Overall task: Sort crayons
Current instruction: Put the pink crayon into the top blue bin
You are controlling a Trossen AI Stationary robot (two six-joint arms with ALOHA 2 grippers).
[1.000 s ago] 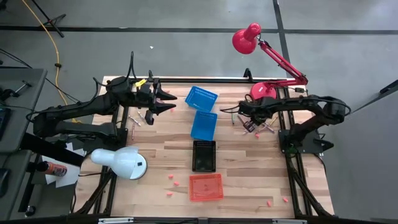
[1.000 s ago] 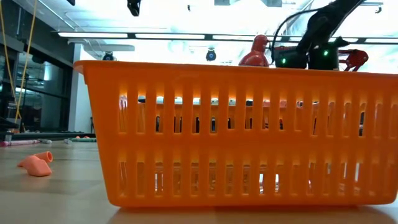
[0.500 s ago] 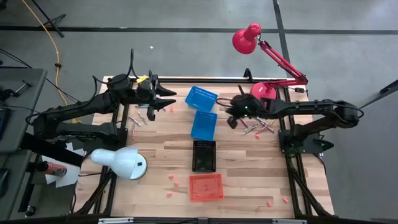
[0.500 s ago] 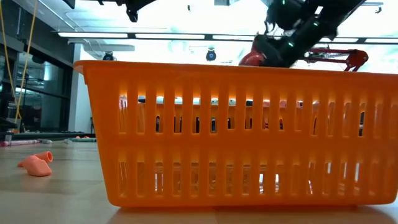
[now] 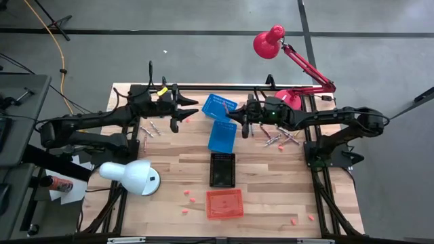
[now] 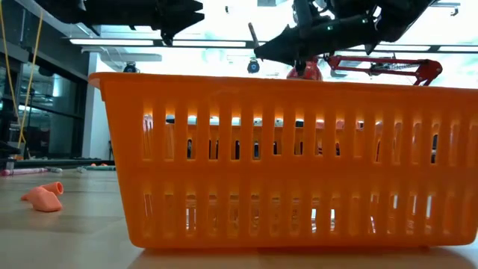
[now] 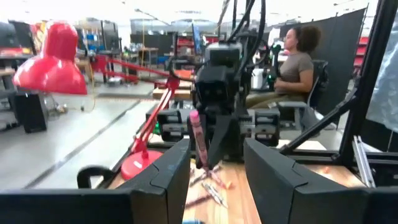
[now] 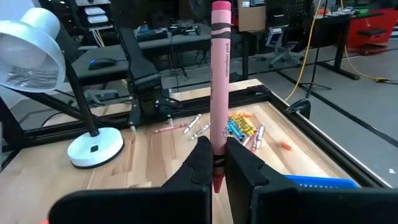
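Note:
My right gripper (image 5: pixel 232 116) reaches level over the two blue baskets (image 5: pixel 222 135), shut on a pink crayon (image 8: pixel 221 74) that stands upright. The left wrist view shows the same crayon (image 7: pixel 198 134). My left gripper (image 5: pixel 190 110) faces it from the table's left, open with nothing between its fingers (image 7: pixel 214 177). Loose crayons lie in a pile on the wood at the left (image 5: pixel 150 129), and a second pile of crayons lies at the right (image 5: pixel 277 139). My right gripper pinches the pink crayon near its lower end (image 8: pixel 219 146) between its two fingers (image 8: pixel 200 163). The fingers come level from the table's right and lie across the crayon. The crayon stands upright, most of it above the fingers, clear of table and baskets.
A black basket (image 5: pixel 222 169) and an orange basket (image 5: pixel 224 203) stand in a row toward the near edge. A white lamp (image 5: pixel 132 175) is at the near left and a red lamp (image 5: pixel 274 41) at the far right. Small pink bits (image 5: pixel 186 196) dot the wood. A person (image 7: pixel 292 62) sits beyond the table.
My right gripper has risen from the right crayon pile and swung toward the table's left, tipping from pointing down to level. It carries the pink crayon over the blue baskets. My left gripper has sunk a little and edged toward the blue baskets, staying open.

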